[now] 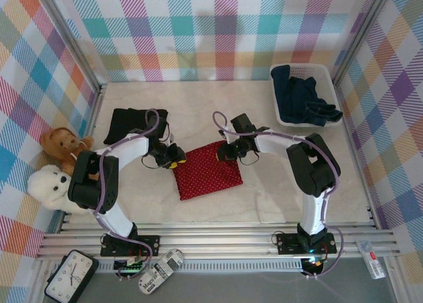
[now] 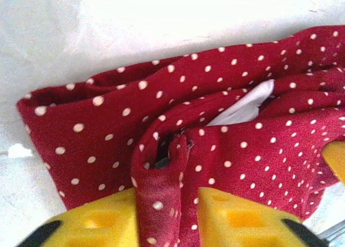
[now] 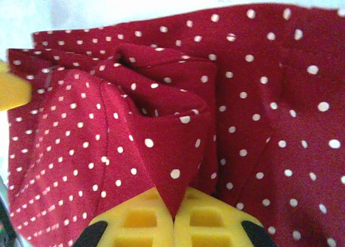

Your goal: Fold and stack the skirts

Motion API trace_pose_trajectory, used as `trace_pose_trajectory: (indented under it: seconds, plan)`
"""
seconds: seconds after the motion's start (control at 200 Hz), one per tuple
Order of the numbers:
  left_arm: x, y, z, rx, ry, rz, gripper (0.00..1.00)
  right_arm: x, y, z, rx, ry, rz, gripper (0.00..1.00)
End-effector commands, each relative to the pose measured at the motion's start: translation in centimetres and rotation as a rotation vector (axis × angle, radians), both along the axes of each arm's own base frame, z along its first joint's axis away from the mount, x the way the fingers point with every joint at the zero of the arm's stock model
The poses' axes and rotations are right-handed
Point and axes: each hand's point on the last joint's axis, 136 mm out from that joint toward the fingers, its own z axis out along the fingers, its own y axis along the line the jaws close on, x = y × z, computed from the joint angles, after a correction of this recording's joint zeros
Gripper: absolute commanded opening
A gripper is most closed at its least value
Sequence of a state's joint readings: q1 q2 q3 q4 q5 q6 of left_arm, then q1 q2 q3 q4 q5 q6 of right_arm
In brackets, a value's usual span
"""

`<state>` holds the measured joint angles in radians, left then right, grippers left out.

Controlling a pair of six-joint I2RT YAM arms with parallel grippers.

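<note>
Pinching red skirt [image 1: 210, 177] by bunched edges, seemingly near corners: left gripper [image 2: 161, 217] still closing at ten o'clock, right gripper [image 3: 173, 219] clenched at one; bare table [image 1: 281, 197] toward four.

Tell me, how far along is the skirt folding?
Done: one black skirt lies folded at the left. In hand: the red dotted skirt, partly folded, left jaws still closing around a fold and right jaws pinching one. Left: dark blue skirts crumpled in the white basket.
</note>
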<state>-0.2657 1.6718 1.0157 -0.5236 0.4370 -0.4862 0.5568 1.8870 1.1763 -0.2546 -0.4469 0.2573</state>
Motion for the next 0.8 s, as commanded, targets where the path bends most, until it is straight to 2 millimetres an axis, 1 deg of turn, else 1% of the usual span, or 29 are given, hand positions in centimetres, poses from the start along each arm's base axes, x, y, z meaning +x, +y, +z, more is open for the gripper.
trace_pose_trajectory:
  seconds: [0.0, 0.055, 0.1, 0.15, 0.195, 0.25, 0.28, 0.32, 0.375, 0.45, 0.51, 0.56, 0.59, 0.65, 0.69, 0.735, 0.755, 0.795]
  plan:
    - [0.4, 0.2, 1.7, -0.007, -0.060, 0.014, 0.19, 0.1, 1.1, 5.8, 0.136, -0.108, 0.017, 0.00]
    - [0.6, 0.9, 2.1, 0.020, -0.075, 0.037, 0.13, 0.2, 1.0, 6.6, 0.159, -0.113, 0.007, 0.00]
    - [0.8, 1.7, 1.8, 0.060, -0.068, 0.065, 0.10, 0.7, 0.9, 6.3, 0.151, -0.109, -0.011, 0.00]
    - [0.9, 2.9, 0.8, 0.114, -0.034, 0.099, 0.06, 1.6, 0.9, 5.1, 0.125, -0.090, -0.033, 0.00]
    - [0.7, 4.0, -0.7, 0.163, 0.014, 0.128, 0.00, 2.7, 0.6, 3.3, 0.082, -0.045, -0.063, 0.00]
    - [0.4, 4.8, -2.7, 0.212, 0.059, 0.145, 0.00, 3.9, 0.1, 0.7, 0.021, 0.024, -0.112, 0.00]
    - [0.2, 5.2, -3.8, 0.230, 0.086, 0.157, 0.00, 4.6, -0.1, -0.1, 0.005, 0.042, -0.136, 0.00]
    - [0.0, 5.4, -4.9, 0.242, 0.115, 0.166, 0.00, 5.3, -0.3, -1.0, -0.014, 0.053, -0.166, 0.03]
    - [-0.4, 5.5, -6.1, 0.254, 0.154, 0.176, 0.00, 6.1, -0.6, -1.4, -0.030, 0.046, -0.195, 0.07]
    - [-0.2, 5.1, -6.2, 0.235, 0.168, 0.182, 0.00, 6.9, -0.9, -0.9, -0.064, 0.025, -0.217, 0.17]
    - [-0.1, 5.0, -5.6, 0.231, 0.158, 0.182, 0.10, 7.3, -1.8, -0.2, -0.116, -0.001, -0.251, 0.27]
    - [0.2, 5.2, -4.5, 0.243, 0.142, 0.179, 0.19, 7.3, -2.6, 0.7, -0.165, -0.028, -0.274, 0.33]
    - [0.2, 5.3, -3.8, 0.250, 0.132, 0.176, 0.24, 7.1, -2.9, 1.3, -0.192, -0.053, -0.277, 0.36]
    - [0.3, 5.6, -2.1, 0.257, 0.108, 0.176, 0.39, 6.5, -3.2, 2.6, -0.252, -0.106, -0.266, 0.40]
    - [0.2, 5.7, -1.0, 0.257, 0.091, 0.175, 0.46, 5.9, -3.0, 3.3, -0.277, -0.136, -0.245, 0.40]
    - [0.2, 6.0, 0.3, 0.267, 0.066, 0.183, 0.55, 5.2, -2.3, 4.1, -0.282, -0.162, -0.215, 0.38]
    - [0.1, 6.2, 0.7, 0.274, 0.058, 0.189, 0.59, 4.7, -1.7, 4.4, -0.272, -0.169, -0.196, 0.35]
    - [-0.2, 6.6, 1.3, 0.293, 0.045, 0.198, 0.64, 3.8, -0.5, 4.7, -0.236, -0.168, -0.155, 0.26]
